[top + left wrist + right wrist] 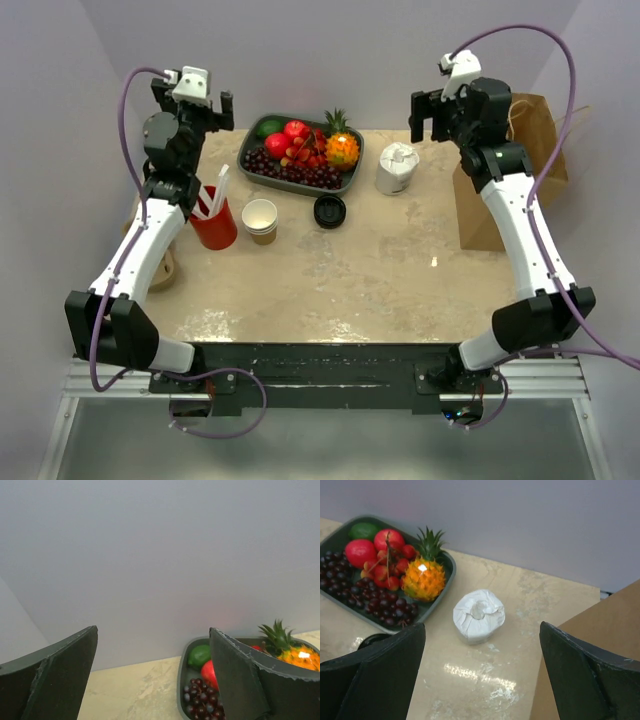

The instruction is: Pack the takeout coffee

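Note:
The takeout coffee cup (260, 220), small brown kraft paper and white inside, stands open at the table's left middle. Its round black lid (329, 211) lies flat on the table to the cup's right, apart from it. The lid's edge peeks over a finger in the right wrist view (374, 638). The brown paper bag (508, 170) stands at the right edge and also shows in the right wrist view (600, 630). My left gripper (205, 100) (152, 680) is open and empty, raised at the back left. My right gripper (440, 108) (482, 680) is open and empty, raised near the bag.
A red cup with white straws (213, 222) stands just left of the brown cup. A grey fruit tray (262, 178) (447, 565) (181, 680) sits at the back. A white wrapped roll (397, 167) (478, 615) stands right of it. A tan round thing (165, 270) lies half hidden under the left arm.

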`<action>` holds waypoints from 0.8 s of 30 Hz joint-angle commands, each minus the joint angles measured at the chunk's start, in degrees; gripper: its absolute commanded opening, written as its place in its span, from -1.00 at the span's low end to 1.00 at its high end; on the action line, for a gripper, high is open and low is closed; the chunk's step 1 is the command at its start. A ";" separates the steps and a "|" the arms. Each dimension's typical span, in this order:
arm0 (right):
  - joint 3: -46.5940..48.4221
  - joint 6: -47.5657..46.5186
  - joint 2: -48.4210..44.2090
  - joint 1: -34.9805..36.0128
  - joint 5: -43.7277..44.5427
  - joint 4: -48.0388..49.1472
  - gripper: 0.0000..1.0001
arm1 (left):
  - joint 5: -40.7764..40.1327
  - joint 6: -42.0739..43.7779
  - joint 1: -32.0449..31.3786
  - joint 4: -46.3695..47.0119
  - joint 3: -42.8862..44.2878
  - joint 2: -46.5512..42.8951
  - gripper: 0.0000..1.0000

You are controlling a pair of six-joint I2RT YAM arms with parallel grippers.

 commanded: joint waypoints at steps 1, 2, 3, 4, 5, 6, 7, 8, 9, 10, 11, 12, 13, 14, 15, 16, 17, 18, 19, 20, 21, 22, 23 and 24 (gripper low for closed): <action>-2.58 0.60 1.35 0.20 0.69 -0.04 0.98 | 8.65 0.56 -1.28 -2.48 1.09 -1.47 0.92; -2.58 -0.36 1.35 0.20 0.69 -0.04 0.98 | 10.52 0.74 -1.55 -4.75 1.09 -1.65 0.91; -2.50 -1.06 1.35 0.11 -1.05 -0.30 0.98 | 12.54 0.74 -1.72 -5.82 1.00 -1.91 0.90; -2.50 -1.68 1.17 0.20 -1.68 -0.30 0.98 | 16.39 1.00 -2.16 -8.01 0.83 -2.43 0.90; -2.67 -4.04 1.00 0.11 -2.99 -0.30 0.98 | 18.34 1.26 -2.34 -9.07 0.65 -2.70 0.90; -3.37 -5.63 0.82 0.20 -6.05 -0.47 0.98 | 20.10 1.44 -2.86 -10.04 0.65 -2.88 0.96; -3.81 -8.25 0.04 0.20 -8.17 -0.65 0.98 | 22.55 1.70 -3.04 -11.96 0.56 -3.23 0.96; -4.42 -9.76 -0.49 0.20 -10.45 -0.65 0.98 | 23.97 1.88 -3.22 -12.94 0.56 -3.49 0.95; -5.47 -11.69 -1.02 0.11 -12.82 -1.69 0.98 | 26.94 2.23 -3.48 -14.08 0.56 -3.67 0.95; -6.18 -13.79 -1.55 0.20 -17.81 -1.79 0.98 | 27.84 3.19 -3.66 -16.09 0.56 -4.02 0.94; -6.88 -14.34 -2.51 0.20 -19.68 -1.79 0.97 | 28.20 3.46 -4.01 -16.90 0.48 -4.28 0.93; -7.85 -14.95 -2.78 0.20 -21.88 -2.23 0.96 | 28.38 3.46 -4.53 -17.60 0.39 -4.55 0.93; -7.94 -15.48 -2.87 0.37 -24.77 -2.67 0.92 | 28.46 3.29 -4.71 -19.00 -0.05 -5.07 0.92; -7.94 -15.57 -2.26 0.72 -25.49 -3.37 0.89 | 28.81 3.20 -4.89 -19.97 -0.23 -5.34 0.90; -7.16 -15.83 -1.65 1.77 -25.68 -5.12 0.86 | 30.47 4.07 -5.24 -20.94 -0.40 -5.69 0.84; -6.81 -16.79 -1.21 2.21 -25.59 -6.00 0.78 | 31.36 4.77 -5.50 -24.60 -0.49 -5.78 0.83; -6.45 -17.33 -0.85 2.74 -25.85 -6.71 0.75 | 31.97 5.48 -5.68 -26.21 -0.49 -5.95 0.82; -6.62 -17.59 -0.24 3.35 -25.94 -7.15 0.74 | 32.76 6.35 -5.94 -27.53 -0.49 -6.30 0.80; -6.63 -18.38 -0.06 3.53 -25.94 -7.24 0.72 | 33.29 6.71 -5.95 -30.24 -0.41 -6.48 0.80; -6.80 -18.65 0.20 3.80 -25.94 -7.24 0.71 | 34.00 7.24 -5.95 -31.66 -0.32 -6.66 0.79; -6.89 -18.91 0.81 4.32 -26.29 -7.42 0.69 | 35.31 8.63 -6.12 -32.98 -0.32 -7.18 0.79; -6.72 -19.43 1.34 4.59 -26.55 -7.59 0.68 | 35.58 9.17 -6.30 -35.34 -0.40 -7.45 0.78; -6.19 -19.61 1.87 4.94 -27.34 -7.94 0.68 | 35.58 9.70 -6.47 -36.32 -0.58 -7.62 0.77; -5.75 -19.96 3.18 5.64 -27.87 -8.82 0.62 | 35.76 10.31 -6.65 -37.81 -0.93 -8.06 0.76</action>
